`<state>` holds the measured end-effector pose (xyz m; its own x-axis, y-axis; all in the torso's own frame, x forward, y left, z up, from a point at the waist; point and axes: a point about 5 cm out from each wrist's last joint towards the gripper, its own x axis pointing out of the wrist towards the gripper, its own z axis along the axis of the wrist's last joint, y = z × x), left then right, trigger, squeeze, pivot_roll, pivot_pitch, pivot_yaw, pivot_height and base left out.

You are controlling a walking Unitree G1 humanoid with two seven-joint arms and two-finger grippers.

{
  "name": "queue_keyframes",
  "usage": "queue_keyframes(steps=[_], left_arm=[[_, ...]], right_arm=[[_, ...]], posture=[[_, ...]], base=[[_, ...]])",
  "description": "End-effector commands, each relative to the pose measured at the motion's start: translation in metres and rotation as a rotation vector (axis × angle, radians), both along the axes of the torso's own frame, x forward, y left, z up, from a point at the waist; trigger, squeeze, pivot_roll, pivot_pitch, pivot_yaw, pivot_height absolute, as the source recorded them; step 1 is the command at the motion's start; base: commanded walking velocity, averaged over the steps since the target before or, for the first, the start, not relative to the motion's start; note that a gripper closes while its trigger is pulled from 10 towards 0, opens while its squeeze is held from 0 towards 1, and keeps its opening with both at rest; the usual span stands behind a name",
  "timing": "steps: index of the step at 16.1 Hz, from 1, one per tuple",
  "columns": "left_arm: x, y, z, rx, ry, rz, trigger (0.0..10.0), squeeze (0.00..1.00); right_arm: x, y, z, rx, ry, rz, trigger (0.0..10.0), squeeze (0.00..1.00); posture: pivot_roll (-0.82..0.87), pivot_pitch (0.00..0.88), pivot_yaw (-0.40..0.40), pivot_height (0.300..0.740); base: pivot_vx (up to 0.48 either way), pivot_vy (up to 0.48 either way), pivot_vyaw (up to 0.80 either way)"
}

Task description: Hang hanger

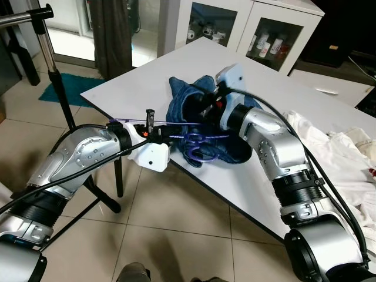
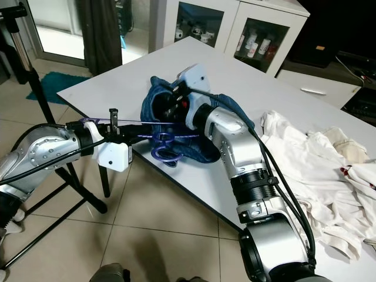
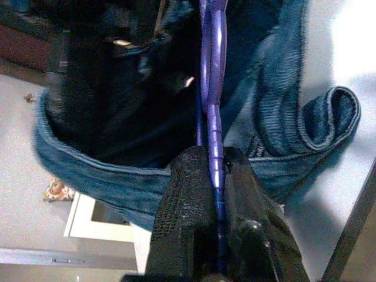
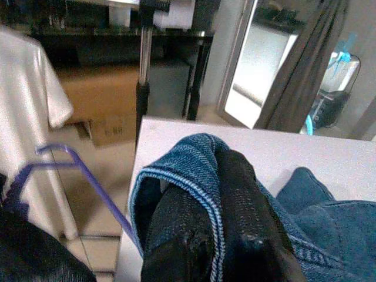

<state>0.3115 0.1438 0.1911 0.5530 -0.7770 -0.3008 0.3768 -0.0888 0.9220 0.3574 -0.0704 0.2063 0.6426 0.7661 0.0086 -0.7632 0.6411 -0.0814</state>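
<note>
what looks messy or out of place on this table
The blue denim garment lies bunched at the white table's edge with the purple hanger half in it, gripped by the left hand. White clothes sprawl crumpled at the right.

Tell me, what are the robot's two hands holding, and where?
The left gripper pinches the purple hanger on its thin bar. The right gripper pinches the hem edge of the blue jeans.
</note>
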Motion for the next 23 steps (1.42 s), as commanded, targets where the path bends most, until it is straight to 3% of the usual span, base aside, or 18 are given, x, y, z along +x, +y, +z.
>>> queue_keyframes(steps=[1, 4, 5, 6, 8, 9, 13, 16, 20, 23], left_arm=[[-0.001, -0.003, -0.001, -0.007, -0.004, -0.013, 10.0, 0.0], [-0.004, 0.003, -0.01, -0.021, 0.027, 0.012, 10.0, 0.0], [-0.005, 0.004, -0.012, -0.025, 0.035, 0.017, 10.0, 0.0], [-0.006, 0.004, -0.014, -0.027, 0.041, 0.02, 10.0, 0.0], [-0.008, 0.003, -0.019, -0.032, 0.057, 0.021, 10.0, 0.0], [-0.008, 0.003, -0.02, -0.032, 0.059, 0.022, 10.0, 0.0], [-0.008, 0.004, -0.021, -0.032, 0.067, 0.028, 10.0, 0.0], [-0.008, 0.004, -0.022, -0.028, 0.072, 0.03, 10.0, 0.0], [-0.007, -0.002, -0.023, -0.023, 0.075, 0.016, 10.0, 0.0], [-0.005, -0.007, -0.023, -0.006, 0.073, 0.002, 10.0, 0.0]], right_arm=[[-0.002, -0.007, -0.002, -0.067, -0.039, -0.006, 10.0, 0.0], [-0.011, -0.023, 0.007, -0.133, -0.164, 0.018, 10.0, 0.0], [-0.014, -0.027, 0.012, -0.138, -0.181, 0.022, 10.0, 0.38], [-0.016, -0.029, 0.014, -0.143, -0.186, 0.029, 10.0, 1.0], [-0.021, -0.033, 0.023, -0.127, -0.189, 0.065, 10.0, 1.0], [-0.022, -0.035, 0.025, -0.112, -0.187, 0.071, 10.0, 0.0], [-0.033, -0.036, 0.025, -0.158, -0.184, 0.143, 10.0, 0.0], [-0.037, -0.022, 0.028, -0.139, -0.182, 0.161, 10.0, 0.0], [-0.026, -0.002, 0.033, -0.115, -0.187, 0.107, 10.0, 0.0], [-0.016, 0.009, 0.033, -0.158, -0.211, 0.054, 10.0, 0.0]], posture=[[0.28, 0.018, -0.124, 0.74], [0.28, 0.021, -0.118, 0.74], [0.28, 0.02, -0.116, 0.74], [0.28, 0.02, -0.116, 0.74], [0.27, 0.019, -0.113, 0.74], [0.27, 0.018, -0.113, 0.74], [0.27, 0.019, -0.112, 0.74], [0.27, 0.02, -0.11, 0.74], [0.28, 0.023, -0.108, 0.74], [0.28, 0.023, -0.109, 0.74]], base=[[0.0, 0.0, 0.0], [0.0, 0.0, 0.0], [0.0, 0.0, 0.0], [0.0, 0.0, 0.0], [0.0, 0.0, 0.0], [0.0, 0.0, 0.0], [0.0, 0.0, 0.0], [0.0, 0.0, 0.0], [0.0, 0.0, 0.0], [0.0, 0.0, 0.0]])
